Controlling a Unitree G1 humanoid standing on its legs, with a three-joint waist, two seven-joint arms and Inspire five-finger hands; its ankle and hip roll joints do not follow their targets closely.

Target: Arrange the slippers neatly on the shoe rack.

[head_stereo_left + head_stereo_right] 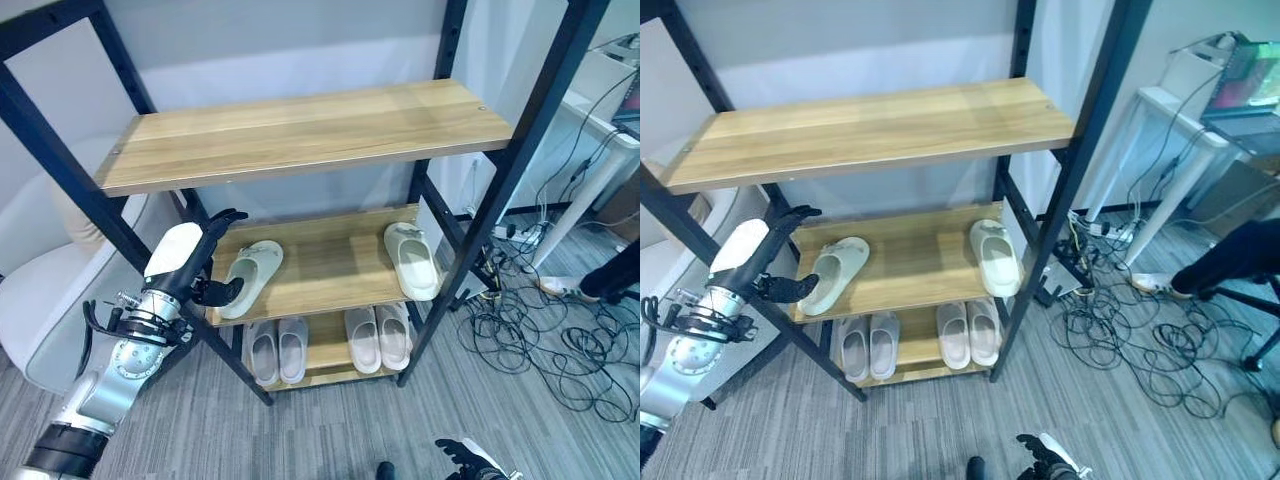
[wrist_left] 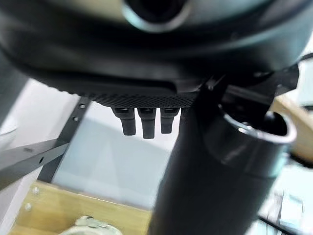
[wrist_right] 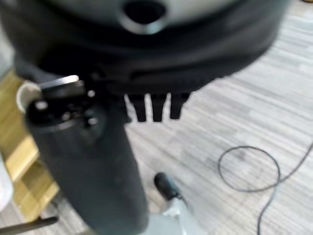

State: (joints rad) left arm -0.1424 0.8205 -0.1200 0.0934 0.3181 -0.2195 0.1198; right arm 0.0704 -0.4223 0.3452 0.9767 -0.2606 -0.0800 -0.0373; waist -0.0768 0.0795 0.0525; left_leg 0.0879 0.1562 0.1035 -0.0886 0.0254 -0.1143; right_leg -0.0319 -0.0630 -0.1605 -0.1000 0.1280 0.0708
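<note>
We log a shoe rack [image 1: 300,130] of black metal posts and pale wood-grain shelves. On its middle shelf lie two moulded, smooth slippers: a pale green slipper [image 1: 250,277] angled at the left front edge and a cream slipper [image 1: 412,259] near the right edge. Two pairs of light pairs of slippers [image 1: 330,343] sit on the bottom shelf. The left hand [image 1: 205,262] is at the left front post, its fingers [image 1: 226,217] spread and straight, thumb beside the green slipper's heel; whether it touches we cannot tell. The right hand [image 1: 1048,455] shows low over grey striped carpet [image 1: 330,430], with its fingers relaxed in its wrist view. Cables [image 1: 540,330] tangle to the right, where a person's shoe [image 1: 562,287] stands.
</note>
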